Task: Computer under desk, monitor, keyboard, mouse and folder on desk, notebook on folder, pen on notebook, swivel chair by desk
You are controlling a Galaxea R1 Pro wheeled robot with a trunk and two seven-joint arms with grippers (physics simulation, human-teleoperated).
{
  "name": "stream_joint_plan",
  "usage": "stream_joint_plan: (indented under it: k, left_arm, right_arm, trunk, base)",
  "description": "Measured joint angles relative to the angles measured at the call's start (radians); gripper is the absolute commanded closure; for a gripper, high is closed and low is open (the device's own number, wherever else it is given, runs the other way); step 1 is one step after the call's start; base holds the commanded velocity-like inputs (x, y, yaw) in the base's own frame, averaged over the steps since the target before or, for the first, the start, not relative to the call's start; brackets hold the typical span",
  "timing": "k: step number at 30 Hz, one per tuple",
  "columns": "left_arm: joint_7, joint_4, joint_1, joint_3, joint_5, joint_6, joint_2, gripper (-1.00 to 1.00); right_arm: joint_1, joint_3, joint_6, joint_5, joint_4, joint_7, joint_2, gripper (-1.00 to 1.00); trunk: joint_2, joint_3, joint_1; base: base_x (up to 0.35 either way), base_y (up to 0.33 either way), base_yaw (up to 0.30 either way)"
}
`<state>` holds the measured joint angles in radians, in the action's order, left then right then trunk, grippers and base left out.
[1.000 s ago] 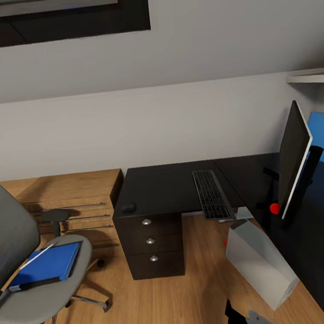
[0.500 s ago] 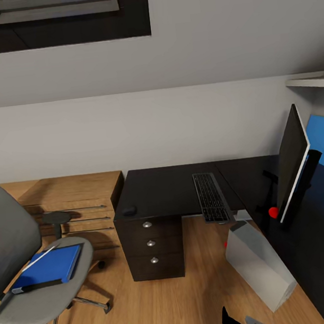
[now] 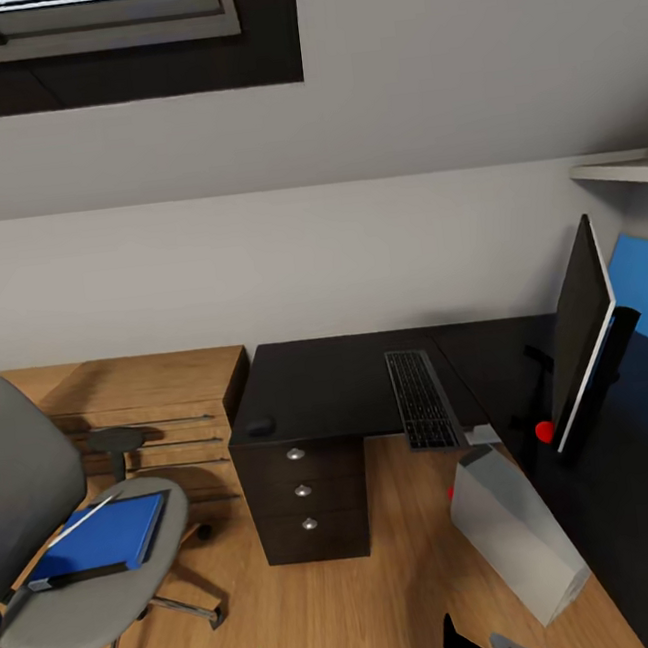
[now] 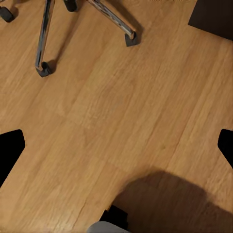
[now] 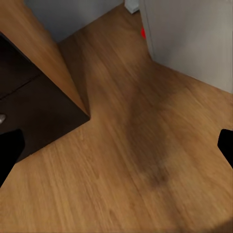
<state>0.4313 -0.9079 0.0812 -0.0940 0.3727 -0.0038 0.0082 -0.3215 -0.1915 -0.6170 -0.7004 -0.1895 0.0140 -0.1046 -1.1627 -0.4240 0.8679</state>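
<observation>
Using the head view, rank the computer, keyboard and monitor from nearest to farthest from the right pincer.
1. The computer, on the floor just up and right of the right pincer.
2. The keyboard, on the desk beyond.
3. The monitor, far right. It and the keyboard are nearly tied.

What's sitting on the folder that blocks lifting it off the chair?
A dark strip lies along the folder's front edge, and a thin pen lies across it. Only the pen sits on the folder on the chair seat.

Blue folder [image 3: 102,535] on swivel chair [image 3: 88,592]
</observation>
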Motion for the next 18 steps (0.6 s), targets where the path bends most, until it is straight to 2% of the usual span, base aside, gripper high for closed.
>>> stream_joint_plan:
  k: [4, 8, 13, 18]
  left_arm:
    - [0.005, 0.002, 0.0, -0.004, -0.001, -0.001, -0.005, -1.0]
    - [0.005, 0.024, 0.0, -0.006, -0.004, -0.012, -0.008, -1.0]
    - [0.005, 0.027, 0.0, -0.006, -0.005, -0.015, -0.009, -1.0]
    - [0.005, 0.028, 0.0, -0.006, -0.005, -0.016, -0.009, -1.0]
  right_arm:
    - [0.0, -0.002, 0.0, 0.001, 0.001, 0.0, -0.001, -1.0]
    - [0.0, -0.003, 0.001, 0.002, 0.001, 0.0, -0.001, -1.0]
    - [0.0, -0.008, 0.001, 0.002, 0.002, 0.0, -0.003, -1.0]
    - [0.0, -0.011, 0.002, 0.002, 0.001, 0.0, -0.003, -1.0]
  trunk:
    - [0.028, 0.013, -0.015]
    - [0.056, 0.025, -0.03]
    - [0.091, 0.04, -0.05]
    - [0.126, 0.055, -0.069]
  base:
    - [0.0, 0.0, 0.045]
    - [-0.245, 0.0, 0.025]
    - [-0.011, 0.0, 0.027]
    - [-0.199, 0.0, 0.249]
